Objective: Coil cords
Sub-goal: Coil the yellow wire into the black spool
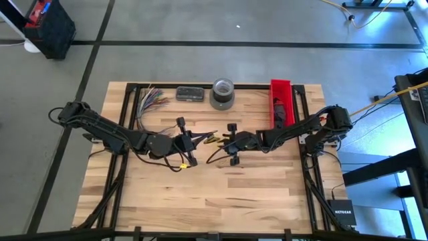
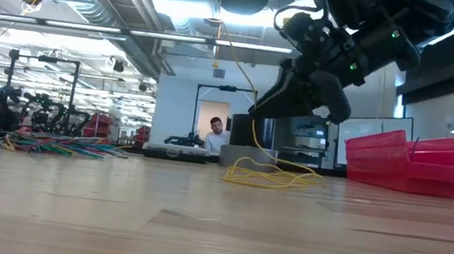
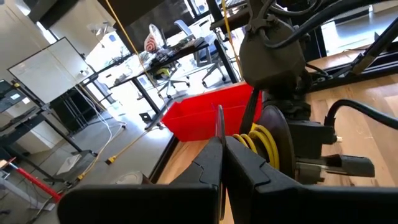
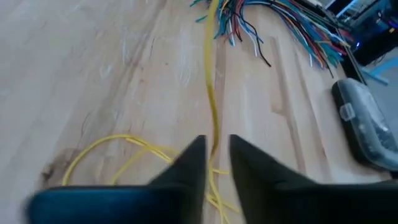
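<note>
Left gripper pressed together, we pinch the yellow cord [image 4: 211, 106] mid-table in the right gripper [image 4: 214, 155], slightly spread; its loose hold could drop the strand toward six o'clock.

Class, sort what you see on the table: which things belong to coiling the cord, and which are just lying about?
Job: cord, left gripper, right gripper.
Lying about: wires, tape roll, red bin, dark case.
</note>
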You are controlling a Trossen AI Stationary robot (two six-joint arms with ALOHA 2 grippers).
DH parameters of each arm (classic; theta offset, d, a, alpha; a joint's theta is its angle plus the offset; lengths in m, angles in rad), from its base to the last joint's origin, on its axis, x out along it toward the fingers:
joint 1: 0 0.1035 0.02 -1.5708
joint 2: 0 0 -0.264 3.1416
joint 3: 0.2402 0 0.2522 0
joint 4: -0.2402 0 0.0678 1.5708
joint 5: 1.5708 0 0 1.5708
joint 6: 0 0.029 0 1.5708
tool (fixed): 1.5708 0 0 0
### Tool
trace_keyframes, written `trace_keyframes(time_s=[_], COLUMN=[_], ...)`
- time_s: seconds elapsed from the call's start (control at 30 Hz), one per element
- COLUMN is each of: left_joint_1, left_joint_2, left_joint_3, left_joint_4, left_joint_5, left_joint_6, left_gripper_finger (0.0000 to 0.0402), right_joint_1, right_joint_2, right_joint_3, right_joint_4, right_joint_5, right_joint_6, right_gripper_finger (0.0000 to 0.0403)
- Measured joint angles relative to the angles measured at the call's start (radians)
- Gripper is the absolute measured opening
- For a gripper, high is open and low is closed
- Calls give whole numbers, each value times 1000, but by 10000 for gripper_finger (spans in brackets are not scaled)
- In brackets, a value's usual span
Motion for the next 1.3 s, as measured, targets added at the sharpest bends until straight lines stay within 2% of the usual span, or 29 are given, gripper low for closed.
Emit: trace_keyframes(time_s=[0.07,0.2,0.4,0.57,0.77,0.97,1.07,1.2,1.3], left_joint_1=[0,0,-2,17,53,79,77,58,39], left_joint_2=[0,0,-1,-1,-1,-1,-1,-1,-1], left_joint_3=[0,0,0,0,0,0,0,0,0], left_joint_4=[0,-1,-21,-73,-140,-210,-168,-52,-20], left_joint_5=[0,0,0,0,0,0,0,0,1], left_joint_6=[0,1,-2,-18,-78,-106,-106,-102,-91], left_gripper_finger=[1,1,1,1,1,1,1,1,1], right_joint_1=[0,2,1,1,40,52,50,53,53], right_joint_2=[0,-32,-204,-338,-392,-422,-424,-406,-382], right_joint_3=[0,0,0,0,0,0,0,0,0], right_joint_4=[-3,-37,-180,-242,-245,-233,-256,-293,-299], right_joint_5=[7,121,235,209,193,293,304,175,171], right_joint_6=[-38,-62,-11,95,153,176,166,149,143], right_gripper_finger=[15,18,9,4,4,3,2,2,2])
